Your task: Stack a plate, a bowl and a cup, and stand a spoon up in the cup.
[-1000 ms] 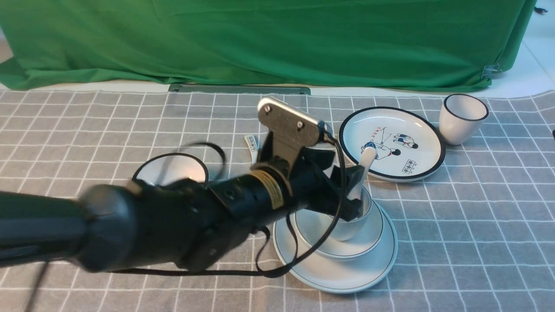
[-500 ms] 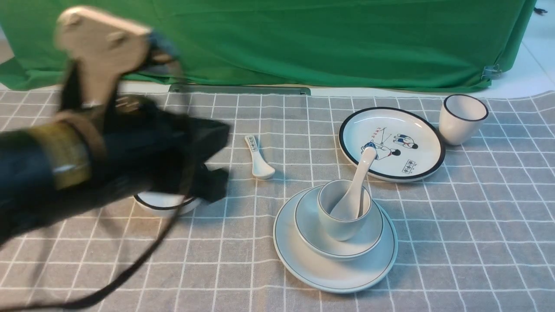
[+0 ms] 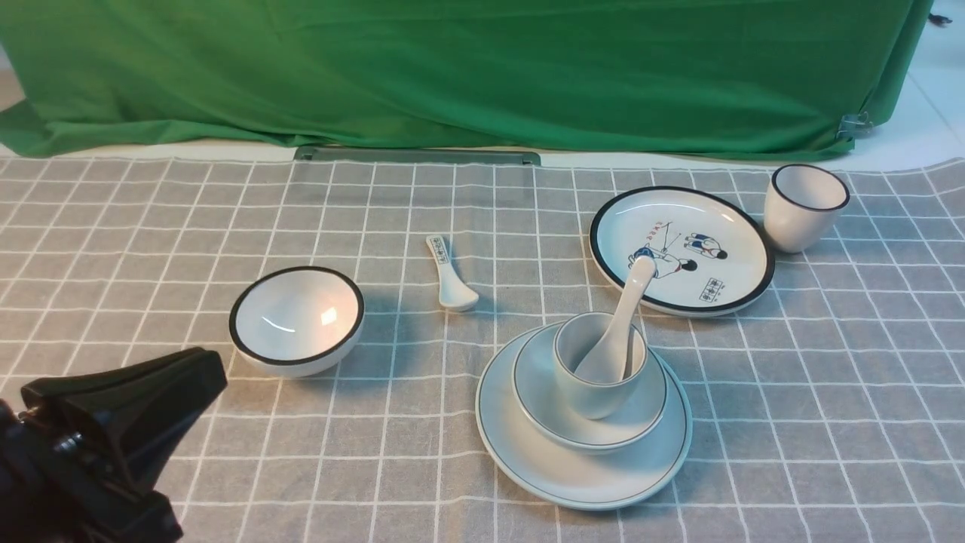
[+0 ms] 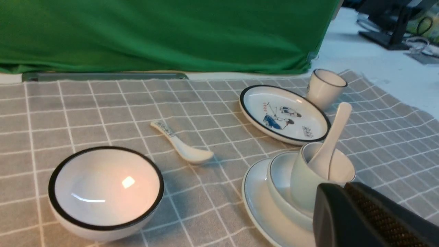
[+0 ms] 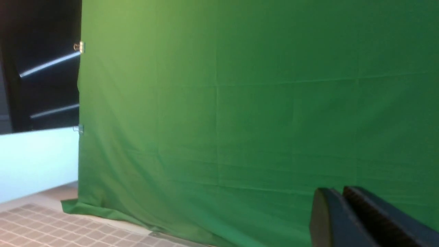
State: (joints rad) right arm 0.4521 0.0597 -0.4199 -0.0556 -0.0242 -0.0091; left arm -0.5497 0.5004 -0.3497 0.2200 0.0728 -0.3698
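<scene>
Front view: the left gripper, its black fingers pressed together and holding nothing, hangs high over the checked cloth, with a black-rimmed bowl near, just ahead of its tip. Well apart to that gripper's right stands the stack: the plate carries the bowl, the bowl carries the cup, and the spoon leans in the cup, handle up. The right gripper is out of this view. Left wrist view: the closed left gripper overlaps the stack in the picture, but the black-rimmed bowl is nearer to it. Right wrist view: the right gripper faces a green backdrop, its fingers close together and empty. Whether they fully meet cannot be told, and no tableware shows.
</scene>
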